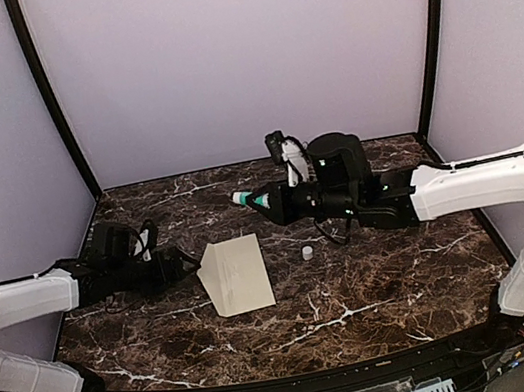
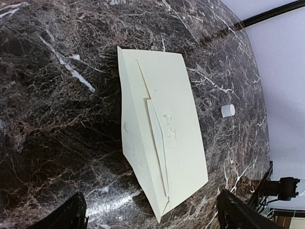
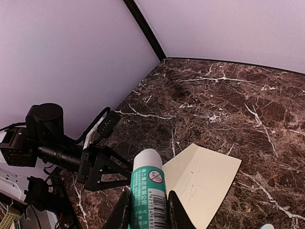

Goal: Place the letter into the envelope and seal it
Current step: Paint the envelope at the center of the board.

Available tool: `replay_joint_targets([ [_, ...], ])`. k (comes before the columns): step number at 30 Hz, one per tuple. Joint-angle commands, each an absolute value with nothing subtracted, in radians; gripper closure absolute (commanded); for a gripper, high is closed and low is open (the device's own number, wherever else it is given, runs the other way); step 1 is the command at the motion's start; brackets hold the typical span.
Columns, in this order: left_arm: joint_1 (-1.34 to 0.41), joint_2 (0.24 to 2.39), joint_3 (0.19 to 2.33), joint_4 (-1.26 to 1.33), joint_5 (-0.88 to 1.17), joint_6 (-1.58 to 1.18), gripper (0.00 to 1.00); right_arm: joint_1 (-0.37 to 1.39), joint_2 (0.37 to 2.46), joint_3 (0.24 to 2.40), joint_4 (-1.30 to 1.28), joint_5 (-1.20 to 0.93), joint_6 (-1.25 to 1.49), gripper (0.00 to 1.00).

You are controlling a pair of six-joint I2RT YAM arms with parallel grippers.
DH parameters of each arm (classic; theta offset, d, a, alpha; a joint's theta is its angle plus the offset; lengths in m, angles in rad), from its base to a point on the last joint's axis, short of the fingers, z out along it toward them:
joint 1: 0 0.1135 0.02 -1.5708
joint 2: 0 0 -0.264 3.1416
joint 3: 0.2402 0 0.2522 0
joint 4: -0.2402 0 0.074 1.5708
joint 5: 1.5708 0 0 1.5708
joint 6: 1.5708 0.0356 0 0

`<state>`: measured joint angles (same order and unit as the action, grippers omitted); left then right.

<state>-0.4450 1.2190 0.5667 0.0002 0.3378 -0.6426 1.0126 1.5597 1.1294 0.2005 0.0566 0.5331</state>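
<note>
Cream-yellow paper, the envelope lies flat on the dark marble table, straight ahead of the left gripper. That gripper's jaws are spread wide and hold nothing. In the left wrist view the envelope stretches away from the gripper, its nearest corner lying between the 2 black fingers, with neither finger touching the paper. A narrow strip along the envelope's middle seam stands slightly lifted, and a few small dents mark the paper beside it. A small white cylinder stands on the table beyond the envelope's far side from this gripper, apart from the paper. The right gripper hangs above the table, beyond the envelope's far edge, and is clamped on a glue stick with a green-and-white label, whose white end juts out past the fingertips toward the left arm. In the right wrist view the glue stick sits pinched between the 2 fingers, and the envelope lies below and ahead of it, with the left gripper just off its far edge.
</note>
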Motion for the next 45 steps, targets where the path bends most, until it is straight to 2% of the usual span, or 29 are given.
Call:
replay_joint_targets([
  [1, -0.442, 1.304, 0.541, 0.104, 0.416, -0.67, 0.09, 1.002, 1.596, 1.136, 0.199, 0.029, 0.54, 0.89],
  [4, -0.44, 1.362, 0.543, 0.158, 0.429, -0.683, 0.23, 1.0, 1.616, 1.142, 0.2, 0.018, 0.54, 0.89],
  [13, -0.439, 1.518, 0.574, 0.249, 0.485, -0.708, 0.49, 0.992, 1.653, 1.145, 0.195, 0.005, 0.543, 0.89],
  [21, -0.438, 1.593, 0.609, 0.285, 0.497, -0.704, 0.6, 0.989, 1.677, 1.146, 0.196, -0.029, 0.554, 0.89],
  [23, -0.439, 1.608, 0.617, 0.297, 0.505, -0.703, 0.66, 0.988, 1.681, 1.144, 0.198, -0.029, 0.555, 0.89],
  [32, -0.439, 1.644, 0.726, 0.144, 0.506, -0.621, 0.99, 0.989, 1.678, 1.126, 0.147, -0.057, 0.539, 0.9],
  [45, -0.453, 1.74, 0.94, -0.278, 0.646, -0.211, 1.0, 0.989, 1.677, 1.046, 0.101, -0.172, 0.525, 0.9],
])
